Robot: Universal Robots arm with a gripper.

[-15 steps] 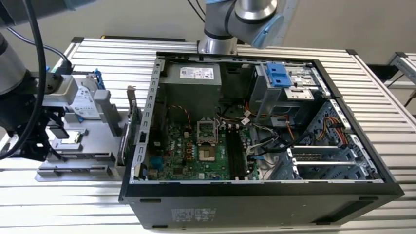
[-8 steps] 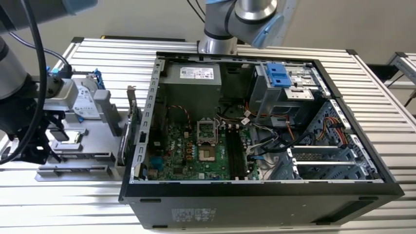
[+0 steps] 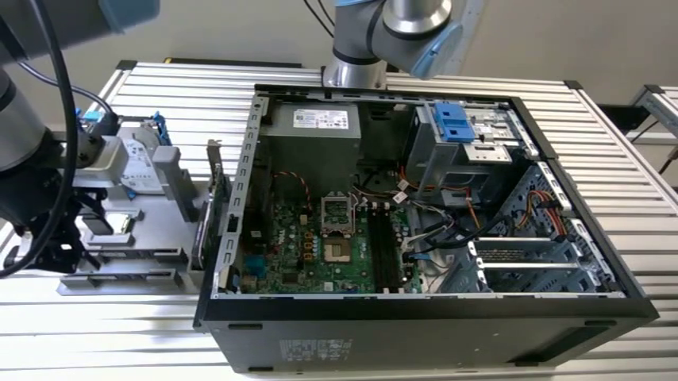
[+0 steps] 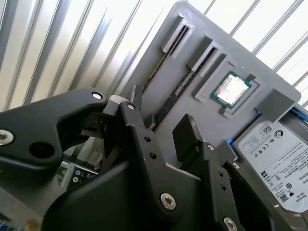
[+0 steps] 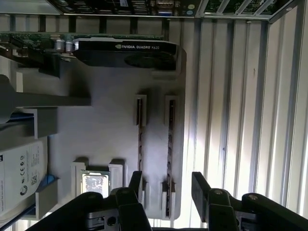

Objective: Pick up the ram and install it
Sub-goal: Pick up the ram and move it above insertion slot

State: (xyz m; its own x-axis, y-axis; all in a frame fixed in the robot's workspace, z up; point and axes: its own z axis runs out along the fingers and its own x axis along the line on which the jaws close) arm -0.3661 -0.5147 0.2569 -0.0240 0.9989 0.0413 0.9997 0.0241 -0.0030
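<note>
Pick-up not yet made | gripper jaws are held open, nothing gripped | ram is seated in grey holder, framed between them | motherboard slots are seen unfilled

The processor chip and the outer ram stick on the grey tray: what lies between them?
In the first wrist view, a second ram stick lies between the processor chip and the outer ram stick.
</note>
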